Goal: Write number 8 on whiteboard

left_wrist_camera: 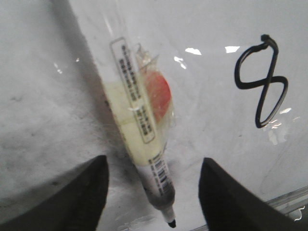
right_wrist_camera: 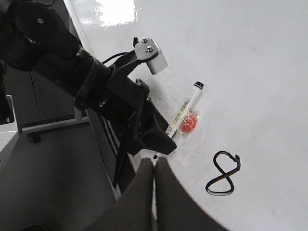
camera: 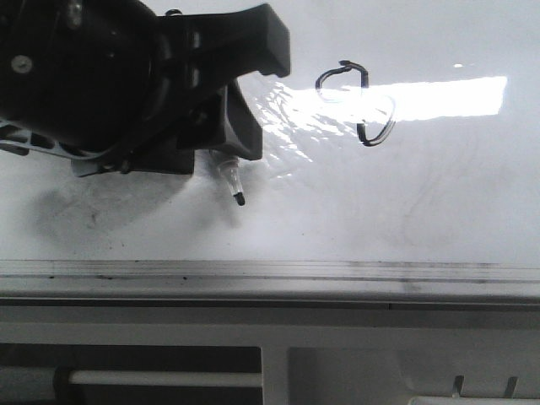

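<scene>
Number 8 [camera: 355, 103] drawn in black on the whiteboard [camera: 439, 202], tilted nearly sideways.

Beside the figure, apart from it, lies a marker pen [left_wrist_camera: 144, 144] flat on the board, untouched between the spread fingers of the left gripper [left_wrist_camera: 154, 192]. Above the board, right gripper [right_wrist_camera: 154, 192] with fingers pressed together, pinching nothing.

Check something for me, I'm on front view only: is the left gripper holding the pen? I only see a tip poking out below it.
Observer: No. The left gripper is open. The pen lies between its fingers, touching neither.
Operator: Glare cuts through my 8. Is it complete?
Observer: Yes. In the left wrist view the number 8 shows two closed loops on the whiteboard.
Operator: Right arm?
Observer: The right gripper is shut, with nothing in it.
</scene>
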You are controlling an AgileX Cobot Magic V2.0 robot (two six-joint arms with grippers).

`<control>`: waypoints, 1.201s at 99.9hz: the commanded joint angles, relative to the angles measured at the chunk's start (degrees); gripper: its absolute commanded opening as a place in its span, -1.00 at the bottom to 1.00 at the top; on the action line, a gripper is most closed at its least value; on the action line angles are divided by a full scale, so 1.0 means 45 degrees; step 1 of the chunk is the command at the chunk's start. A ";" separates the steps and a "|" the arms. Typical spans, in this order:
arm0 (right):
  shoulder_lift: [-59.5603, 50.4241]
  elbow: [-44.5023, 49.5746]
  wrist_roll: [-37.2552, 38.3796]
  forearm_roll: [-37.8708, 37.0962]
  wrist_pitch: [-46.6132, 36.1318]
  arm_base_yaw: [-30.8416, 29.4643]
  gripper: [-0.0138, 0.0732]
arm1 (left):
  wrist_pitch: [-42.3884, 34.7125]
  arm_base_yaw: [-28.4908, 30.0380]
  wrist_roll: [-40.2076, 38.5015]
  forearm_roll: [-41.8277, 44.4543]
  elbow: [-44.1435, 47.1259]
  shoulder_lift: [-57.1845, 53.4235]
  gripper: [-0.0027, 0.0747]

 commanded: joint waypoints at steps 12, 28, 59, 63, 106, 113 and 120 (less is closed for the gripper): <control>-0.0518 -0.0281 0.0222 -0.0792 -0.0736 -0.0076 -0.82 | -0.1213 -0.0027 0.1163 -0.0793 -0.0221 -0.1492 0.68; -0.1979 0.0745 0.2132 -0.3217 -0.0896 -0.0076 -0.82 | -0.1290 -0.0628 0.4144 -0.2009 0.0224 -0.3798 0.67; -0.6708 0.4974 0.4003 -0.5217 -0.2722 -0.0076 -0.82 | -0.1320 -0.1813 0.5087 -0.2009 0.2554 -0.8027 0.05; -0.7125 0.5376 0.4003 -0.5217 -0.2890 -0.0076 -0.82 | -0.1292 -0.1813 0.5087 -0.2009 0.2880 -0.8442 -0.21; -0.8384 0.6249 0.4003 -0.5126 -0.2691 -0.0076 -0.83 | -0.1206 -0.1813 0.5062 -0.2009 0.3712 -0.9648 -0.98; -0.8384 0.6249 0.4003 -0.5126 -0.2671 -0.0076 -0.83 | -0.1206 -0.1813 0.5062 -0.2009 0.3712 -0.9648 -0.98; -0.8384 0.6249 0.4003 -0.5126 -0.2671 -0.0076 -0.83 | -0.1206 -0.1813 0.5062 -0.2009 0.3712 -0.9648 -0.98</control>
